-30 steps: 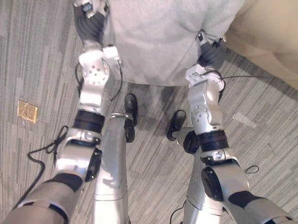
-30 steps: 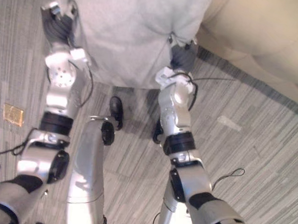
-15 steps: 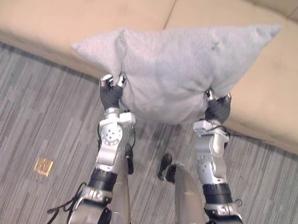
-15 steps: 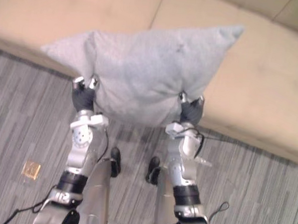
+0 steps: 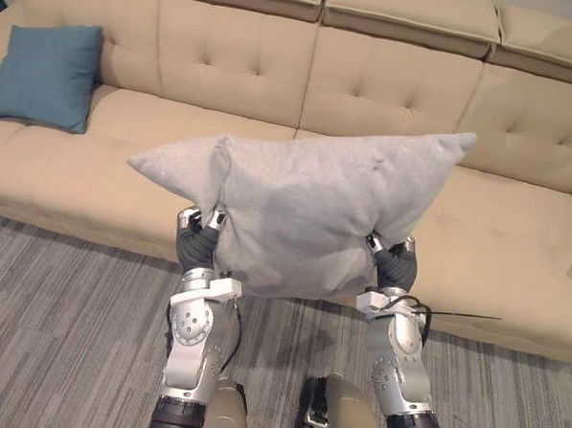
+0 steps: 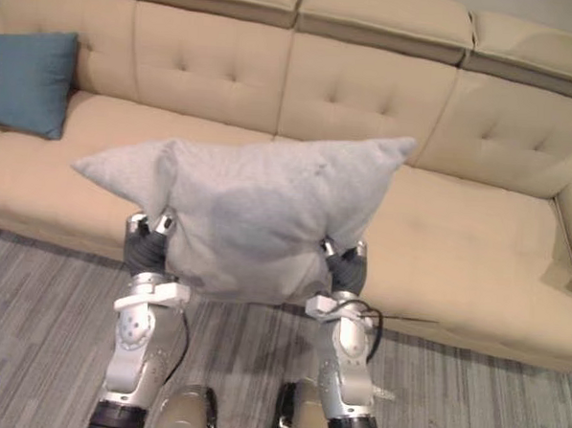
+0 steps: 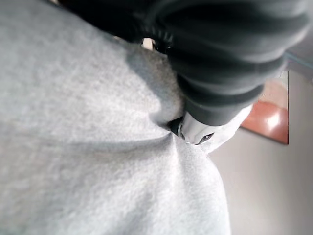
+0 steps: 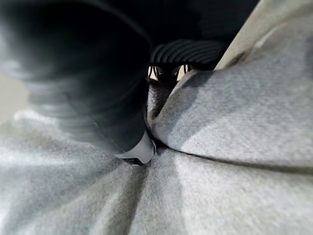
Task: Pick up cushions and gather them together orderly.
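A large grey cushion (image 5: 305,215) hangs in front of me, held up at chest height before a beige sofa (image 5: 515,236). My left hand (image 5: 196,248) grips its lower left edge and my right hand (image 5: 395,268) its lower right edge. In the left wrist view a fingertip (image 7: 195,131) digs into the grey cloth (image 7: 73,147) and creases it. The right wrist view has the same pinch, a fingertip (image 8: 138,151) sunk in the cushion (image 8: 234,127). A blue cushion (image 5: 46,75) leans upright against the backrest at the sofa's far left end.
The sofa's long seat (image 6: 476,243) stretches across the view behind the grey cushion, with tufted back pads (image 6: 360,79) above it. Grey striped carpet (image 5: 61,298) lies between me and the sofa's front edge.
The camera has swung up from the carpet to the sofa, bringing the blue cushion into view. The grey cushion stays held in both hands.
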Controlling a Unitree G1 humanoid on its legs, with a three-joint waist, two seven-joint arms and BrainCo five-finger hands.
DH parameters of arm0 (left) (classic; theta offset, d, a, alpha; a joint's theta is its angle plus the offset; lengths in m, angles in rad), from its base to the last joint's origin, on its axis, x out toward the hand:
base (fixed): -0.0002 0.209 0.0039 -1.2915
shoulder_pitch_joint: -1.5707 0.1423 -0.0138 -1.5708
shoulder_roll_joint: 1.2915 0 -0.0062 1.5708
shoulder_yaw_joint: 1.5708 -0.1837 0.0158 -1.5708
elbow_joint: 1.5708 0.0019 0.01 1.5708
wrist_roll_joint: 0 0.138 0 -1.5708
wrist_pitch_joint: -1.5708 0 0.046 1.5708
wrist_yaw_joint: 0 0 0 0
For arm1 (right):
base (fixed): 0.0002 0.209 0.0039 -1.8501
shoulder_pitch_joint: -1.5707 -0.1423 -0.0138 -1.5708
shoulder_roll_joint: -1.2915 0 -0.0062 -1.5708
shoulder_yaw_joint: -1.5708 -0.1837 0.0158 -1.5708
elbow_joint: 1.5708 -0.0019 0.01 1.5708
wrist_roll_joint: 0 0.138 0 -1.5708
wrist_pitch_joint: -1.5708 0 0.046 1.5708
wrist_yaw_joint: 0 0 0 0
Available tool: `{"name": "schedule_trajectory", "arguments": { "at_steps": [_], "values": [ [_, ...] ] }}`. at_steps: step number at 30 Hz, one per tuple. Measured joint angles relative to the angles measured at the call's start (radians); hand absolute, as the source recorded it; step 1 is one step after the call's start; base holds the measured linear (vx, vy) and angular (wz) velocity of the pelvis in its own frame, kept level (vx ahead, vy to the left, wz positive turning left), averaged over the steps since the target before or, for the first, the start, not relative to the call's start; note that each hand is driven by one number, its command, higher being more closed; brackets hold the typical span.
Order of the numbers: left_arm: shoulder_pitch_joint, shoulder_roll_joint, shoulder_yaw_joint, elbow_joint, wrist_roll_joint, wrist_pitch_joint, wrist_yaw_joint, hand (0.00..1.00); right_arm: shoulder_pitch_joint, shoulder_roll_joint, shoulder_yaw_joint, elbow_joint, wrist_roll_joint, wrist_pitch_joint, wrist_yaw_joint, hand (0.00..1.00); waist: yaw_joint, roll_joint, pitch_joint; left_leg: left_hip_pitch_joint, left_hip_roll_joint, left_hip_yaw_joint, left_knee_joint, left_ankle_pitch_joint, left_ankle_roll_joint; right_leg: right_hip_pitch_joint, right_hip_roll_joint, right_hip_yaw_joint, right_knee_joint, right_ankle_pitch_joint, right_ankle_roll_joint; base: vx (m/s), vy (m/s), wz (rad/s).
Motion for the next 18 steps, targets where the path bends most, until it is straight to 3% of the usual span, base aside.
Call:
{"name": "schedule_trajectory", "arguments": {
  "at_steps": [1, 2, 4, 6, 9, 11, 14, 15, 17, 18],
  "values": [
    [0.001, 0.001, -0.025, 0.031, 0.000, 0.002, -0.002, 1.00, 0.006, -0.018, -0.019, 0.003, 0.000, 0.006, 0.000, 1.00, 0.008, 0.023, -0.033, 0.030, -0.012, -0.049, -0.054, 0.013, -0.024, 0.017, 0.018, -0.003, 0.002, -0.010, -0.028, 0.27, -0.091, -0.07],
    [0.001, 0.003, -0.031, 0.046, 0.000, 0.003, -0.007, 1.00, 0.010, -0.026, -0.023, 0.002, 0.000, 0.006, 0.000, 1.00, 0.011, 0.030, -0.049, 0.052, -0.012, -0.062, -0.090, 0.031, -0.050, 0.017, 0.020, -0.013, 0.016, -0.017, -0.047, 0.49, -0.169, -0.08],
    [0.006, -0.013, -0.056, 0.091, 0.001, 0.007, -0.019, 1.00, 0.045, -0.040, -0.048, -0.004, 0.000, 0.007, 0.000, 1.00, -0.013, 0.071, -0.100, 0.096, 0.019, -0.125, -0.146, 0.056, -0.075, 0.050, 0.049, -0.061, 0.008, -0.027, -0.068, 0.48, -0.172, 0.18],
    [0.013, -0.031, -0.070, 0.110, 0.005, 0.021, -0.038, 1.00, 0.085, -0.045, -0.065, -0.010, 0.000, 0.011, -0.003, 1.00, -0.019, 0.082, -0.107, 0.075, 0.065, -0.170, 0.048, 0.082, -0.085, 0.156, 0.089, -0.079, -0.051, -0.027, -0.069, 0.35, -0.097, 0.16],
    [0.036, -0.036, -0.070, 0.110, 0.006, 0.025, -0.060, 1.00, 0.151, -0.051, -0.058, -0.109, -0.002, 0.017, -0.004, 1.00, -0.013, 0.082, -0.117, -0.046, 0.115, -0.158, 0.444, 0.122, -0.026, 0.252, 0.101, -0.076, -0.089, -0.048, -0.102, 0.33, -0.038, 0.09],
    [0.040, -0.037, -0.070, 0.110, 0.005, 0.028, -0.060, 1.00, 0.149, -0.053, -0.056, -0.139, -0.002, 0.017, -0.006, 1.00, 0.010, 0.084, -0.133, -0.114, 0.146, -0.113, 0.483, 0.102, 0.005, 0.271, 0.099, -0.061, -0.114, -0.050, -0.105, 0.18, 0.036, -0.11],
    [0.042, -0.040, -0.071, 0.110, 0.005, 0.035, -0.065, 1.00, 0.144, -0.054, -0.056, -0.144, -0.009, 0.024, -0.018, 1.00, 0.019, 0.085, -0.135, -0.141, 0.140, -0.082, 0.306, 0.072, 0.013, 0.329, 0.079, -0.052, -0.157, -0.063, -0.125, 0.17, 0.161, -0.01],
    [0.043, -0.039, -0.070, 0.109, 0.005, 0.036, -0.072, 1.00, 0.145, -0.053, -0.056, -0.144, -0.029, 0.027, -0.025, 1.00, 0.021, 0.084, -0.137, -0.140, 0.115, -0.087, 0.182, 0.074, 0.009, 0.343, 0.064, -0.050, -0.160, -0.063, -0.124, 0.08, 0.234, -0.05],
    [0.043, -0.035, -0.070, 0.106, 0.005, 0.035, -0.078, 1.00, 0.139, -0.054, -0.063, -0.141, -0.048, 0.027, -0.027, 1.00, 0.026, 0.082, -0.141, -0.111, 0.054, -0.109, -0.066, 0.170, 0.021, 0.351, 0.041, -0.012, -0.158, -0.085, -0.080, 0.07, 0.294, -0.30],
    [0.046, -0.031, -0.071, 0.106, 0.006, 0.034, -0.078, 1.00, 0.134, -0.050, -0.065, -0.131, -0.059, 0.027, -0.028, 1.00, 0.038, 0.085, -0.147, -0.098, 0.043, -0.114, -0.106, 0.229, -0.039, 0.350, 0.039, 0.019, -0.158, -0.102, -0.051, 0.07, 0.305, -0.60]
  ]
}}
